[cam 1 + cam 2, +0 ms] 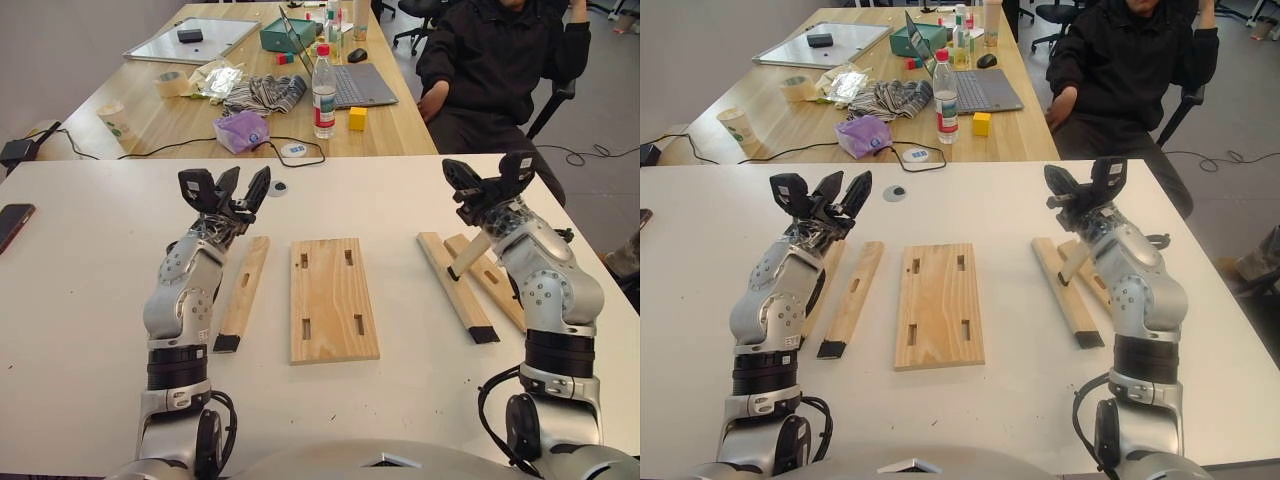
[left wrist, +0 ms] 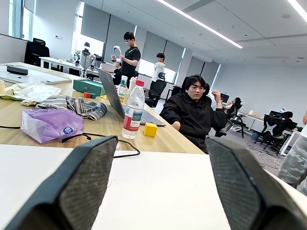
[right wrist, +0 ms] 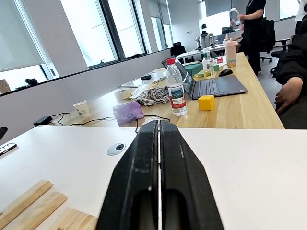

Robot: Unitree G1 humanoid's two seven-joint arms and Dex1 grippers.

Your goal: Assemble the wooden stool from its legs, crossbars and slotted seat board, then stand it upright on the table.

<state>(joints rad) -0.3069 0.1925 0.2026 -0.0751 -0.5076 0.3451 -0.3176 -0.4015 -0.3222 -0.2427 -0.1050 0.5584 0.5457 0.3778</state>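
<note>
Left eye view shows the left gripper (image 1: 245, 185), fingers spread and empty, poised by the upper end of a leg (image 1: 243, 293) lying lengthwise down the frame left of the centre board (image 1: 333, 298), while the right gripper (image 1: 468, 185), pinched on nothing, hovers over two legs (image 1: 458, 290) at right.

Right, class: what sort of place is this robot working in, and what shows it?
Probably an open-plan office or lab: a long wooden desk carries a laptop and clutter, office chairs stand by further desks behind, and strip lights run along the ceiling.
</note>
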